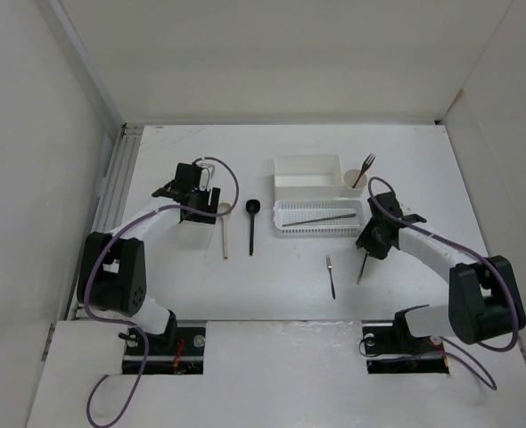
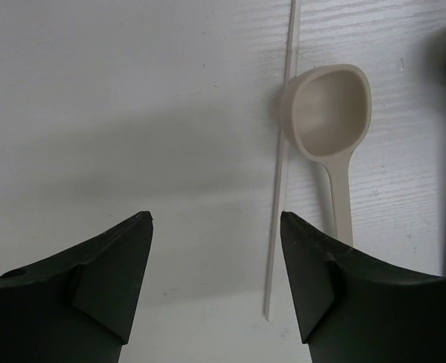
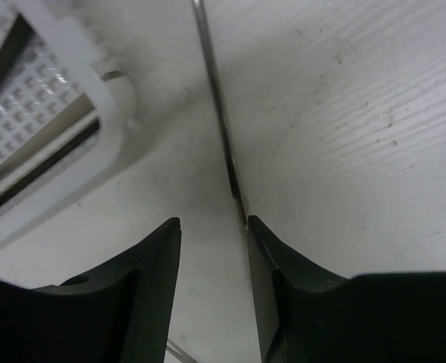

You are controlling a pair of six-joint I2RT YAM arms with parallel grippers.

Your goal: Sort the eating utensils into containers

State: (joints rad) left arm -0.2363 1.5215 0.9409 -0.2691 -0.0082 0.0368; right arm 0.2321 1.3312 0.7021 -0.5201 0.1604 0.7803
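Observation:
My left gripper (image 1: 194, 185) is open and empty above the table, and its wrist view (image 2: 215, 215) shows it the same way. A pale stick (image 2: 280, 174) lies just inside its right finger (image 2: 321, 287), with the beige spoon (image 2: 330, 121) beside it. The black spoon (image 1: 251, 225) lies right of them. My right gripper (image 1: 373, 239) is open low over the table (image 3: 213, 221). A thin dark stick (image 3: 217, 106) runs along its right finger. A small dark fork (image 1: 331, 275) lies on the table. Another fork (image 1: 366, 167) stands in the beige cup (image 1: 354, 181).
The white box (image 1: 308, 171) stands at the back. The perforated basket tray (image 1: 285, 217) in front of it holds a dark stick (image 1: 321, 217). The tray's corner (image 3: 72, 98) is close to the left of my right gripper. White walls enclose the table.

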